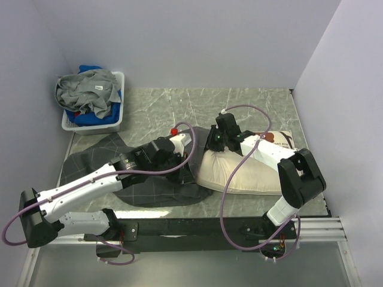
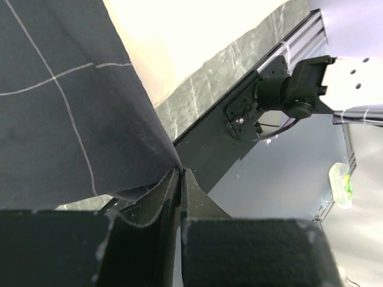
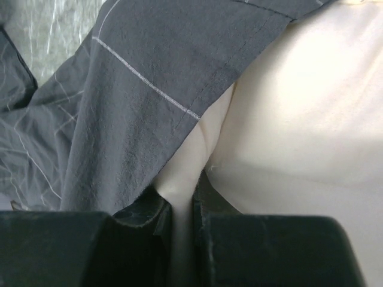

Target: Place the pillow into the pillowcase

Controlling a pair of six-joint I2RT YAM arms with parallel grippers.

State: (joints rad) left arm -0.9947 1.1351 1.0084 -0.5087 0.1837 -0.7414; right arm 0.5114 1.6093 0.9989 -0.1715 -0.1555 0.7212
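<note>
The cream pillow (image 1: 245,176) lies at centre right of the table, its left end next to the dark grid-lined pillowcase (image 1: 143,188). My left gripper (image 1: 194,149) is shut on the pillowcase's edge; in the left wrist view the dark cloth (image 2: 48,107) hangs from the closed fingertips (image 2: 179,171), with the pillow (image 2: 155,36) behind it. My right gripper (image 1: 210,146) sits at the pillow's left end, shut on a pinched fold of the pillow (image 3: 299,119), squeezed between the pads (image 3: 182,206). The pillowcase hem (image 3: 137,89) drapes over that end.
A white basket (image 1: 116,122) of grey and blue clothes stands at the back left. A black rail (image 1: 209,227) runs along the table's near edge. Walls close in the left, back and right sides.
</note>
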